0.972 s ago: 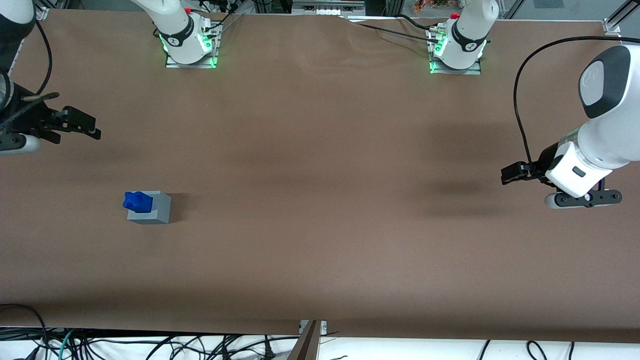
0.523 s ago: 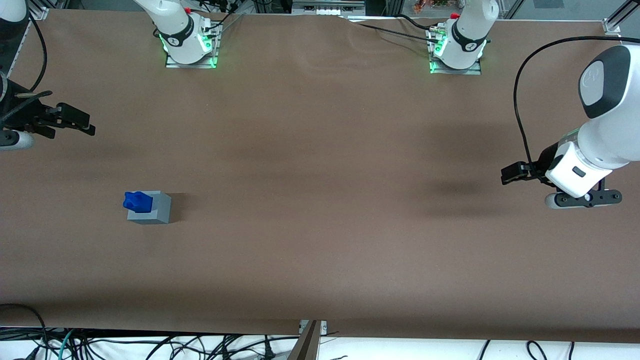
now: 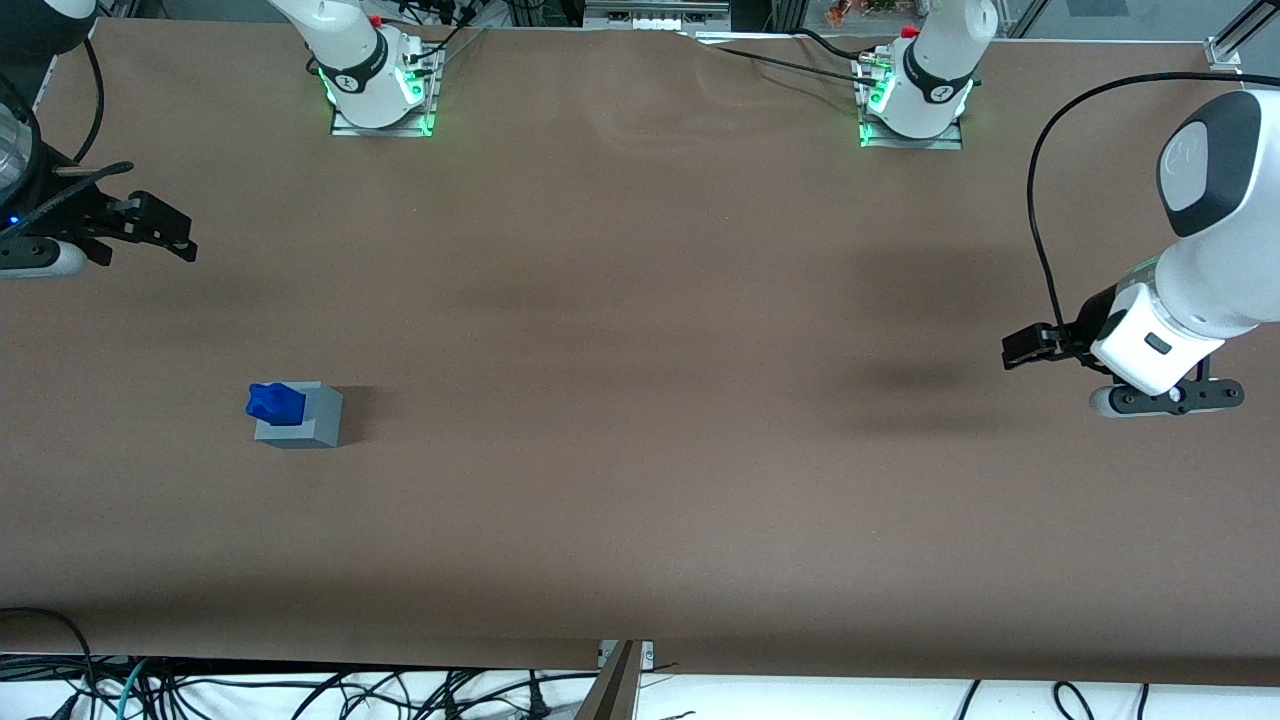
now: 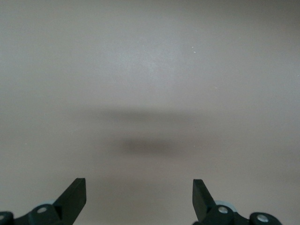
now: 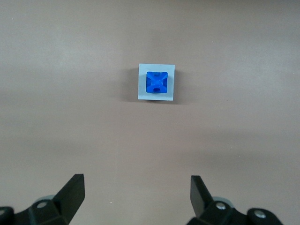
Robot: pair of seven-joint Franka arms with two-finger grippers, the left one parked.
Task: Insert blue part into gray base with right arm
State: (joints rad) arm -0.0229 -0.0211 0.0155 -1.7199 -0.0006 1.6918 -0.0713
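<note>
The blue part [image 3: 274, 401] is seated in the recess on top of the gray base [image 3: 300, 417], which stands on the brown table [image 3: 640, 350] toward the working arm's end. In the right wrist view, the blue part [image 5: 157, 81] is seen centered within the square top of the gray base [image 5: 156, 82]. The gripper [image 3: 160, 232] of the right arm [image 3: 30, 150] is held above the table, farther from the front camera than the gray base and well apart from it. Its fingers [image 5: 72, 194] are spread wide, and nothing is held between them.
</note>
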